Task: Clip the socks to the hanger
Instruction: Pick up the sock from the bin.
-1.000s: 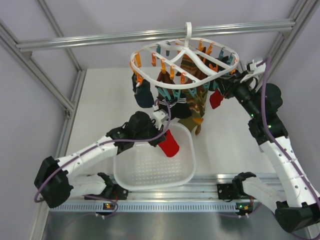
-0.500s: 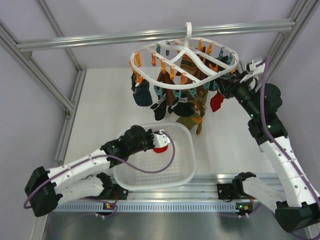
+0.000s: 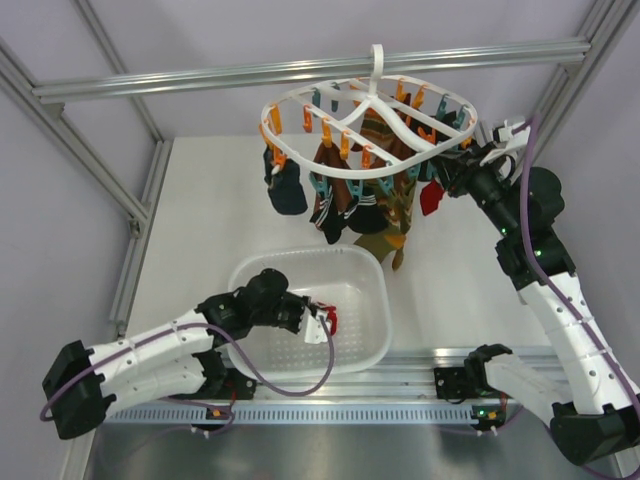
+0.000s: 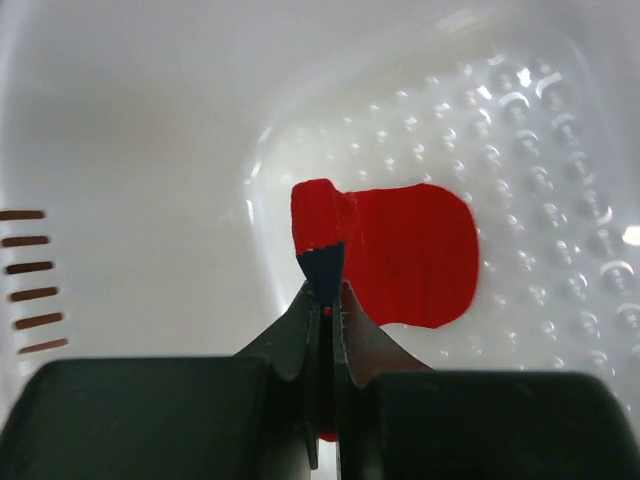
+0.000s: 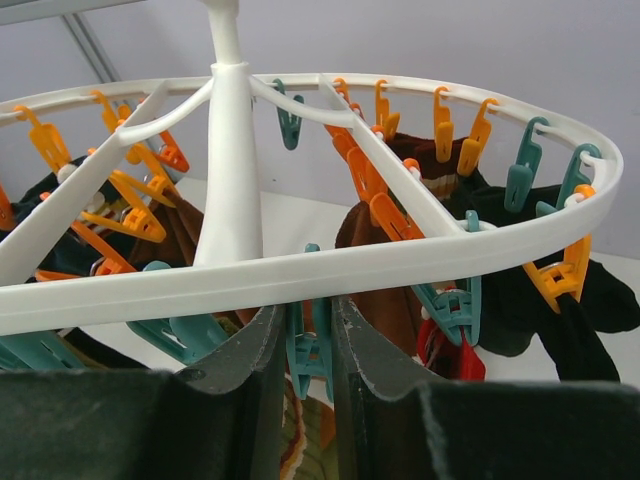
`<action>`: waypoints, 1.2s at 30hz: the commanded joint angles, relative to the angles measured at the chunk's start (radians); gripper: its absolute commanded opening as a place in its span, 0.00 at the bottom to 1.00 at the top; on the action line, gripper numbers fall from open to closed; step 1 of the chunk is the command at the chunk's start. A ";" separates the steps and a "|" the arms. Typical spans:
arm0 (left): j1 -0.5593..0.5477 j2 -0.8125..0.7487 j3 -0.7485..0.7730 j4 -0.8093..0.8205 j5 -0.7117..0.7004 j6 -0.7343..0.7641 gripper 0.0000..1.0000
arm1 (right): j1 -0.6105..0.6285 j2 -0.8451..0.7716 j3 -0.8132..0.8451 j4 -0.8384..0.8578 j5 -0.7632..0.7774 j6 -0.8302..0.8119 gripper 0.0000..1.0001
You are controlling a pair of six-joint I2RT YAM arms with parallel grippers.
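The white oval hanger (image 3: 368, 108) hangs from the top bar, its ring (image 5: 300, 265) close in the right wrist view. One red sock (image 3: 432, 198) hangs from a teal clip at its right side and shows in the right wrist view (image 5: 447, 357). My right gripper (image 3: 452, 180) is shut on a neighbouring empty teal clip (image 5: 308, 352), just under the ring (image 5: 305, 312). My left gripper (image 3: 322, 322) is low inside the white basket, shut on the second red sock (image 3: 331, 320). That sock (image 4: 412, 250) lies on the basket floor, pinched at its dark patch (image 4: 327, 290).
The white perforated basket (image 3: 378, 290) stands at the near middle of the table, its wall (image 4: 130, 150) close to my left gripper. Dark navy socks (image 3: 288, 190) and brown-green striped socks (image 3: 395, 210) hang from the hanger. Aluminium frame bars (image 3: 300, 72) run overhead and along both sides.
My left arm has come down and back, carrying the red sock into the basket towards its near wall. The right arm has held still at the clip.
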 commanded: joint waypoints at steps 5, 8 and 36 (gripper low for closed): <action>0.026 0.027 -0.104 0.034 0.067 0.319 0.00 | 0.016 0.037 -0.004 0.070 0.005 0.012 0.00; 0.050 0.082 -0.084 0.085 0.087 0.339 0.00 | 0.016 0.040 -0.004 0.073 0.003 0.013 0.00; 0.238 0.237 -0.176 0.367 0.415 0.732 0.03 | 0.016 0.030 -0.013 0.070 0.012 0.001 0.00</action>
